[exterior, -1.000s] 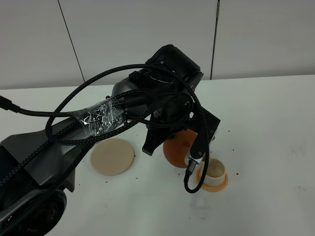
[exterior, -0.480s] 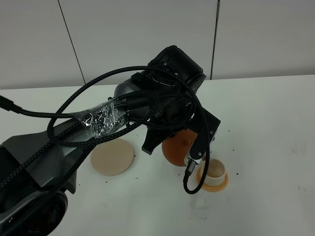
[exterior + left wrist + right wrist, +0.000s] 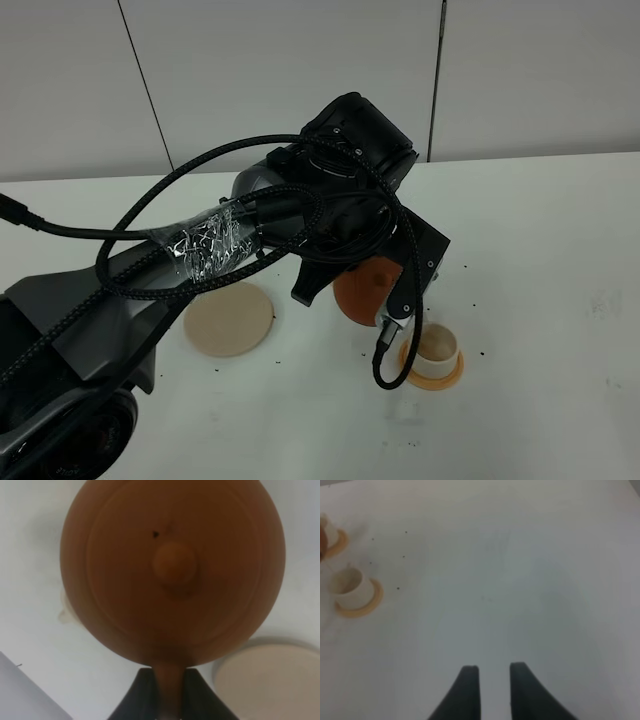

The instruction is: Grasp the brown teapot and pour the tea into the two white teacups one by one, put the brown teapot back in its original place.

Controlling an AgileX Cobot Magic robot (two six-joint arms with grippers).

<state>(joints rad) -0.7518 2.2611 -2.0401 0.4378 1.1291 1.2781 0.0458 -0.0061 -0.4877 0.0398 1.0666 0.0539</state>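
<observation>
Brown round clay teapot (image 3: 362, 290) hangs mid-frame in the high view, off the white tabletop (image 3: 540, 260). Left hand (image 3: 170, 697) is clenched on its loop handle only.

Risks:
- Thin pinch could let the pot swing.
- Knobbed lid (image 3: 174, 564) looks unsecured and may drop on tilt.
- Black braided cable (image 3: 381, 370), just beside the small white cylindrical cup (image 3: 435, 343) at lower right, could snag it.

Right hand (image 3: 494, 687) parted, empty.

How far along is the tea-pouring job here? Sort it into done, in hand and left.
Done: the left pincer is shut on the handle of the brown teapot, lifted off the beige coaster. In hand: the teapot hangs close by one teacup; whether tea has been poured cannot be told. Left: likely the other teacup, then returning the teapot.
</observation>
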